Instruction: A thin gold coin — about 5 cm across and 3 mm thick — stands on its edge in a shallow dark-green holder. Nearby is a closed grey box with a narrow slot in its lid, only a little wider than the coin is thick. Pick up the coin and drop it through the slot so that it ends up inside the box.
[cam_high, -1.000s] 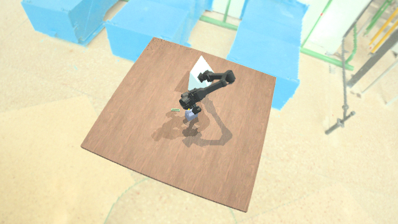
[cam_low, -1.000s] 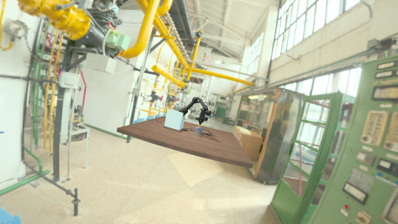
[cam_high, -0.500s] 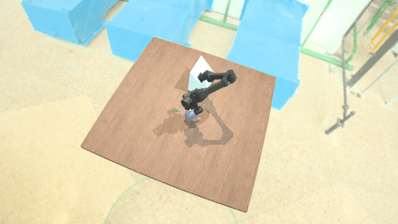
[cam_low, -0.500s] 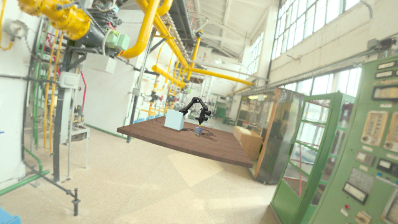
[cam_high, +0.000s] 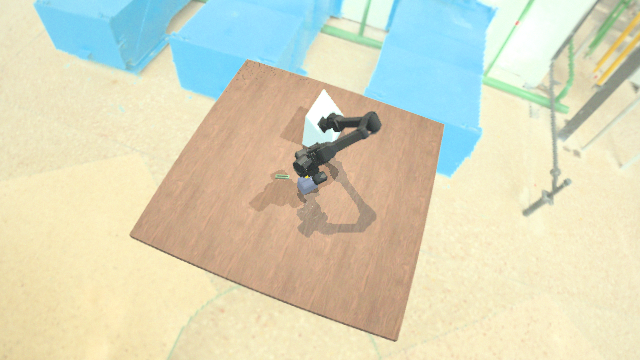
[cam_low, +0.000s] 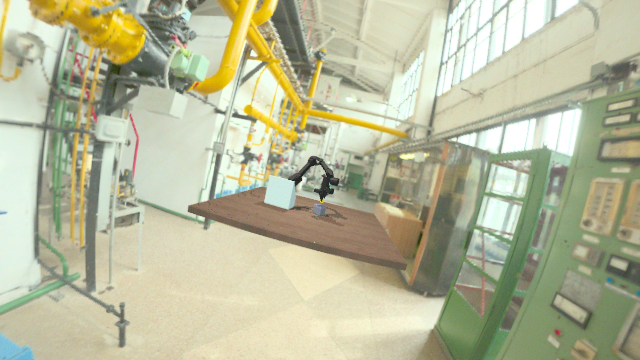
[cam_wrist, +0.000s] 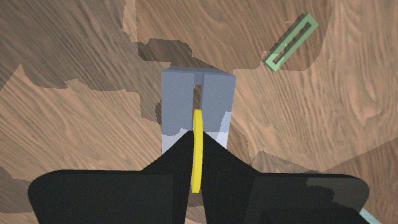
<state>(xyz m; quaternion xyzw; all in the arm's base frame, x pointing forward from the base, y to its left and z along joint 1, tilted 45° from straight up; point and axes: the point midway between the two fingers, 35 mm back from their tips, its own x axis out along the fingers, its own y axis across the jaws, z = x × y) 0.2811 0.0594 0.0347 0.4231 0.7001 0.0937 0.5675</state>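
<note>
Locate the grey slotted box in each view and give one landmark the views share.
Top: grey box near the table's middle, just below the end effector.
Exterior: small bluish block on the table, under the end effector.
Wrist: centre, upper half, slot in line with the coin.
Shared landmark: the end effector directly above it.

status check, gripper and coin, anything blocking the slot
Gripper shut on coin, held edge-on. Coin over grey box, lined up with slot, not yet in. Holder empty, off to the side. Nothing blocking slot.
</note>
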